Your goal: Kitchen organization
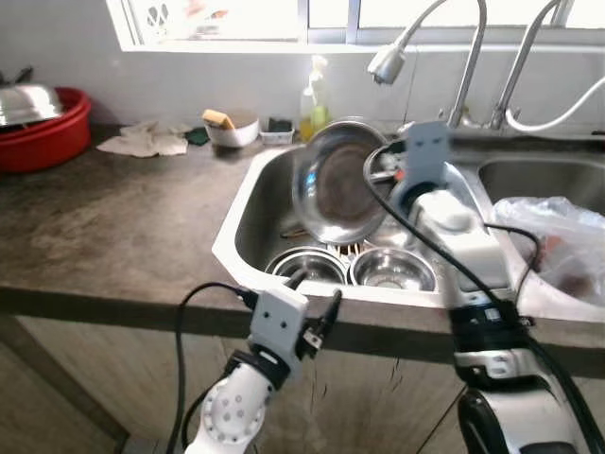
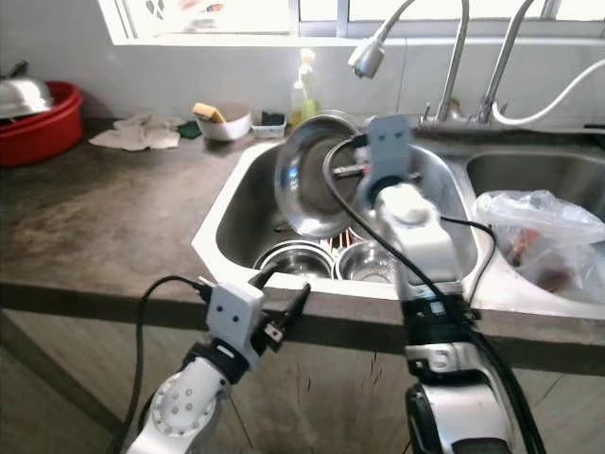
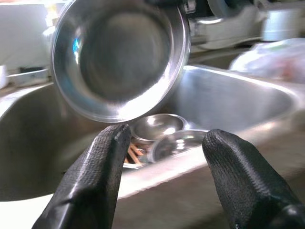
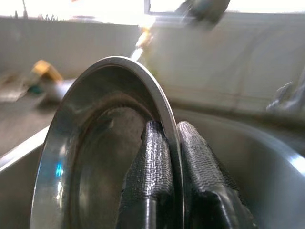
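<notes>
right gripper (image 4: 167,157) pinched on steel plate (image 1: 342,184) rim; light, stiff, likely slippery. left gripper (image 3: 164,157) spread, idle.

Counter clutter by the window

A red basin (image 1: 43,132) holding a steel lid (image 1: 26,102) sits at the upper left of the frame. Right of it a crumpled cloth (image 1: 144,142) lies on the dark counter (image 1: 113,227), then a white bowl (image 1: 233,130) with a sponge (image 1: 217,118), and a soap bottle (image 1: 315,99) at upper centre. A plastic bag (image 1: 558,236) lies at the right edge.
</notes>
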